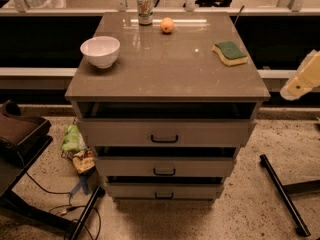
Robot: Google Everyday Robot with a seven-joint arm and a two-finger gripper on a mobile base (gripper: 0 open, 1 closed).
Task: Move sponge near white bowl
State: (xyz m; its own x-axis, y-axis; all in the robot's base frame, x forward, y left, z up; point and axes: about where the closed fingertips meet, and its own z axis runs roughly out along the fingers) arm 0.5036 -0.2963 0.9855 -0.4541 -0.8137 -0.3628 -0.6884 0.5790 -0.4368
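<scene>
Jaw state could not be told; gripper (301,79) at the right edge, sponge not yet moved.
Only a pale part of the gripper showed, off the right side of the cabinet top (170,71) and well apart from the sponge (230,53). The sponge lay green side up near the right edge of the cabinet top, while the white bowl (100,50) stood near the left edge, well apart from it. By this layout, reach, grasp and carry were all left to do.
</scene>
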